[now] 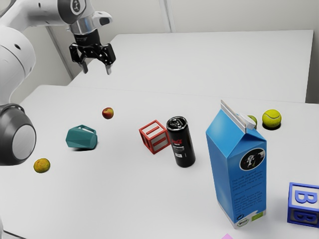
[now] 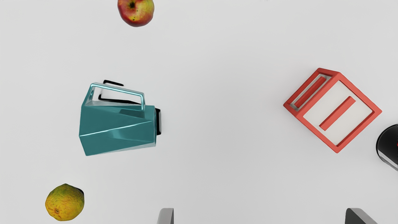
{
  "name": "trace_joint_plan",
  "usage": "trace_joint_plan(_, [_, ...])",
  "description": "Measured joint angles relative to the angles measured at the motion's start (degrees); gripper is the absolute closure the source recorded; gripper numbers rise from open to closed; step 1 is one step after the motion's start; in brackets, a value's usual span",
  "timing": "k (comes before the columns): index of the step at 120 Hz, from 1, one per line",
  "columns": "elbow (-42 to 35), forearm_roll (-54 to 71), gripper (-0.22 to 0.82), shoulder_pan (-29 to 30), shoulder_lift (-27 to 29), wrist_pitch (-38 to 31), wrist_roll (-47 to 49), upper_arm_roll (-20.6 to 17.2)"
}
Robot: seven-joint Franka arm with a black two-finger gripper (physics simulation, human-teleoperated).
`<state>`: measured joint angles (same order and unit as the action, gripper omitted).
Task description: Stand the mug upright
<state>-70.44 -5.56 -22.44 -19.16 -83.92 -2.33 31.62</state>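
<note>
Jaws spread, the gripper (image 1: 97,71) hangs high, and there's the mug (image 1: 82,138) on its side, the exterior view's nine o'clock from the black can (image 1: 181,144): best pinch it squarely, then tilt gently!

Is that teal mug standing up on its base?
No, the mug lies on its side on the table.

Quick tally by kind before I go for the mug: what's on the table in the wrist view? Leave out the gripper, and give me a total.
Mug: 1
Fruit: 2 (apple, citrus)
Red-and-white block: 1
Black can, partly in view: 1
Total: 5
</note>
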Motion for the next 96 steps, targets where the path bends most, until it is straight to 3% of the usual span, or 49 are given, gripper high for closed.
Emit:
trace_joint_plan(28, [-3.07,-1.56,0.00,2.34,2.00,1.68,-0.24,0.41])
trace_joint_plan(50, [-27.39,-2.66,0.00,5.62,16.96,-4.79,-0.38,0.82])
trace_joint_plan(63, [-37.44,-3.04,0.00,8.27,22.28,-10.64,-2.14,2.16])
trace_joint_plan(80, [-42.14,-4.46,0.00,13.68,23.36,-16.22,-5.88,3.56])
trace_joint_plan(96, [-43.25,-9.25,0.00,16.46,20.97,-20.07,-11.14,4.98])
